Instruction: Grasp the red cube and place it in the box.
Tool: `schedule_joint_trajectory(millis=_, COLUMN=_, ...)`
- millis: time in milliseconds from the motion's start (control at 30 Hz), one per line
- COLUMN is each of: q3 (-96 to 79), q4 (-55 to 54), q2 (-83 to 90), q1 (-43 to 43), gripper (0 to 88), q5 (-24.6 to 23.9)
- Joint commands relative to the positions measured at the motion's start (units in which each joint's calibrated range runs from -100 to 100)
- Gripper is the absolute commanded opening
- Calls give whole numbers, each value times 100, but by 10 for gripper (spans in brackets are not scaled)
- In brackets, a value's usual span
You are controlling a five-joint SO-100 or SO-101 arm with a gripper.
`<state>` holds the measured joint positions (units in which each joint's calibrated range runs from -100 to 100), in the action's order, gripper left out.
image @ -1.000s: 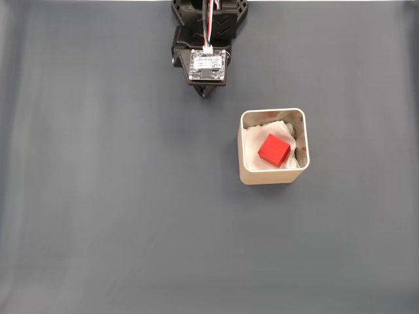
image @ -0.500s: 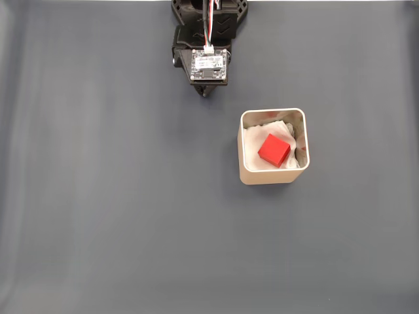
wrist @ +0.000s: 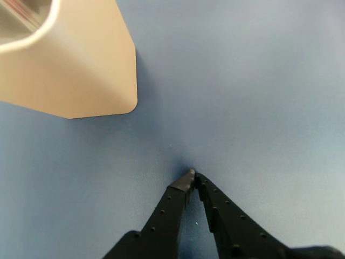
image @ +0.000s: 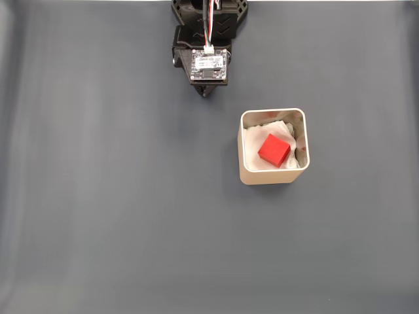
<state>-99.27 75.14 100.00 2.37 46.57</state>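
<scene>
Fixed view: small bright red plain-faced cube (image: 274, 150) lies tilted on crumpled white paper lining (image: 254, 139) inside the beige square thin-walled box (image: 271, 175), right of centre on the dark grey-blue table cover (image: 118, 209). Black two-finger claw (image: 205, 93) sits at top centre, well apart from the box, up and to its left. Wrist view: claw (wrist: 193, 176) tips meet, nothing held; box (wrist: 81, 70) upper left.
</scene>
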Motion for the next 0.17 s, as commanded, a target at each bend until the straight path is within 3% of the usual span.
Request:
schedule_joint_trajectory(millis=0, q3=-55, q4=114, q2=-9, q1=-13, gripper=5, q5=20)
schedule_joint_trajectory(millis=133, q3=-55, q4=114, q2=-9, q1=-13, gripper=5, q5=20)
